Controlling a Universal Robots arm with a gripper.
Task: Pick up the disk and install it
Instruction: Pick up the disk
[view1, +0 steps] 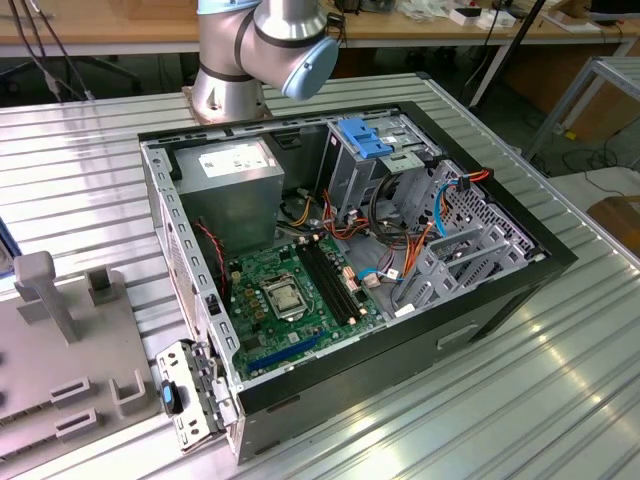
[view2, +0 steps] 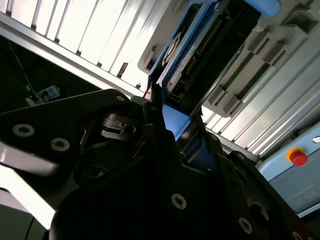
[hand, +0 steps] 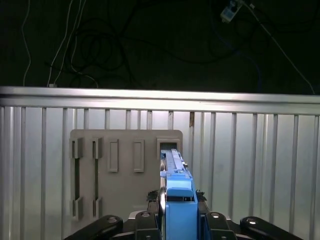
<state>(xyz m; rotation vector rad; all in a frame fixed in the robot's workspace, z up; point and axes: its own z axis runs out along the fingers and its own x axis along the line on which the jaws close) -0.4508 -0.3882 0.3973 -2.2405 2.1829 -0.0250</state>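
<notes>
The flat dark-grey disk in its bright blue plastic frame (hand: 176, 185) hangs on edge above the pale grey plastic holder (hand: 125, 150) on the ribbed metal counter (hand: 250, 165), clamped by the closed black end effector (hand: 178, 217). We fear the thin-edge grip: any tilt could jam it against the slot walls or let it slip

disk (hand: 174, 167) in gripper (hand: 179, 222) above holder (hand: 125, 192), computer case (view1: 400, 372) on table (view1: 545, 400)
</notes>
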